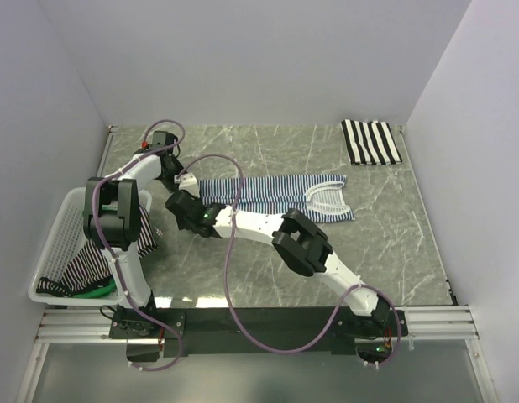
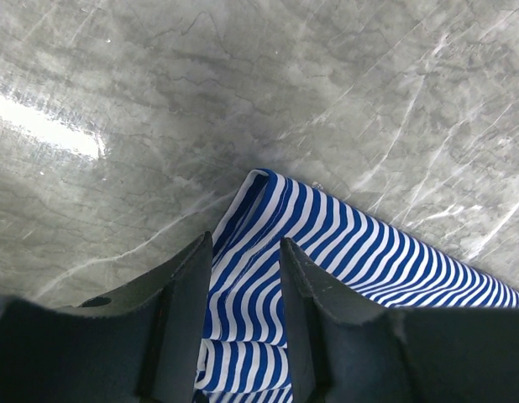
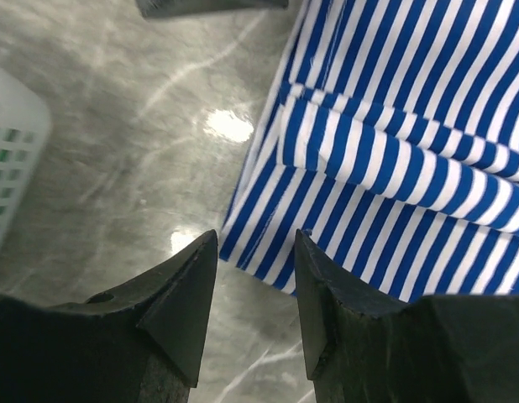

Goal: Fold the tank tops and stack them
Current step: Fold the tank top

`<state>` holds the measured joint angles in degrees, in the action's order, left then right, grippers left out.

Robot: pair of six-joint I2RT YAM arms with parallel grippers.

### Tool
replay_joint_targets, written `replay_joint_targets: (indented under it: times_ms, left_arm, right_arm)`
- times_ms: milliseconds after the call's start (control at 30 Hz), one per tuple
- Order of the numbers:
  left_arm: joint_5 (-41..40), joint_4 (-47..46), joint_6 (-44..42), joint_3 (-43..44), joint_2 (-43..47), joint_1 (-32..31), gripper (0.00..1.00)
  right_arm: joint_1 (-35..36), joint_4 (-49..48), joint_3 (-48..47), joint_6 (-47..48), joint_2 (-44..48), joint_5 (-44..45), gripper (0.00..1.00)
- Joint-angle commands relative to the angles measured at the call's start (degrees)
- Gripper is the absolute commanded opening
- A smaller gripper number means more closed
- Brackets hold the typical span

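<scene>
A thin navy-and-white striped tank top (image 1: 268,193) lies flat across the middle of the table, white-trimmed openings at its right end. My left gripper (image 1: 186,182) is at its far left corner, jaws apart over the fabric's edge (image 2: 343,252). My right gripper (image 1: 177,207) hovers open and empty at the near left corner (image 3: 394,126), fingertips at the fabric's edge. A folded broad black-and-white striped tank top (image 1: 370,141) lies at the back right.
A white mesh basket (image 1: 58,227) stands at the left table edge, holding more striped tops (image 1: 83,267) and something green. Its corner shows in the right wrist view (image 3: 12,143). Walls close the table on three sides.
</scene>
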<state>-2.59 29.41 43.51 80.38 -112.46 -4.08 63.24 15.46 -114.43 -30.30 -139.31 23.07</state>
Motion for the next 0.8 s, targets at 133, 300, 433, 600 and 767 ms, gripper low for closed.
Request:
replay_joint_targets:
  times_ms: [133,300,433,600,767]
  left_arm:
    - [1.36,-1.02,-0.88,2.33,-1.35,0.38,0.43]
    - [1.54,-0.93,-0.35,2.15,-1.62,0.38,0.41]
    - [1.97,-1.37,0.35,1.27,-1.01,0.38,0.4]
    - [2.93,-1.98,2.19,-1.88,1.02,0.3,0.4]
    - [4.96,-4.18,4.13,-7.86,6.11,-0.14,0.4]
  right_arm:
    - [0.48,0.09,-3.08,0.6,-2.73,1.01,0.46]
    - [0.48,-1.05,1.57,-0.19,0.08,0.05,0.07]
    - [0.56,-2.19,8.94,-0.02,4.29,-2.5,0.0]
    - [0.57,-1.4,15.8,0.25,7.99,-9.52,0.0]
    - [0.65,-4.55,32.31,-0.45,17.73,-14.8,0.0]
